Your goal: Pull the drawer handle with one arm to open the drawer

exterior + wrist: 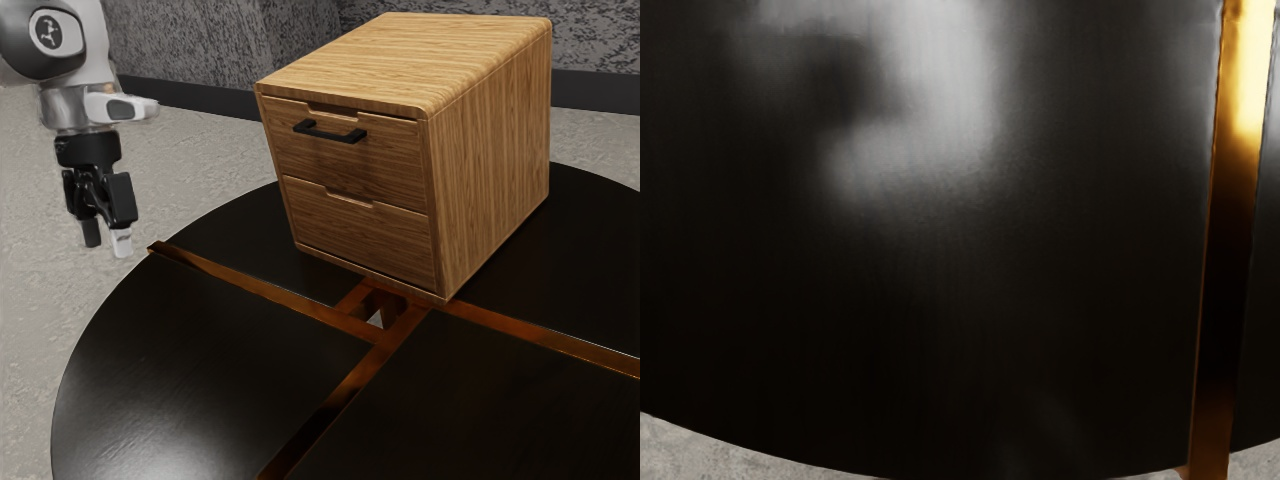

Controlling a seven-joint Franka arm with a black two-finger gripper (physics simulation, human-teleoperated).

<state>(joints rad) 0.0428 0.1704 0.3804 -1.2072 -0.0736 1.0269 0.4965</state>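
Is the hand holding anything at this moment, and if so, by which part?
Nothing is held. The hand hangs open above the dark table, well apart from the black handle on the top drawer.

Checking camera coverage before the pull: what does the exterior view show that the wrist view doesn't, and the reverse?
Exterior view's own: the wooden cabinet, its top drawer flush shut, the black handle, and the open gripper hanging well apart from it. Wrist view's own: a pale reflection on the dark table. Shared: that table, its wooden strip, grey floor.
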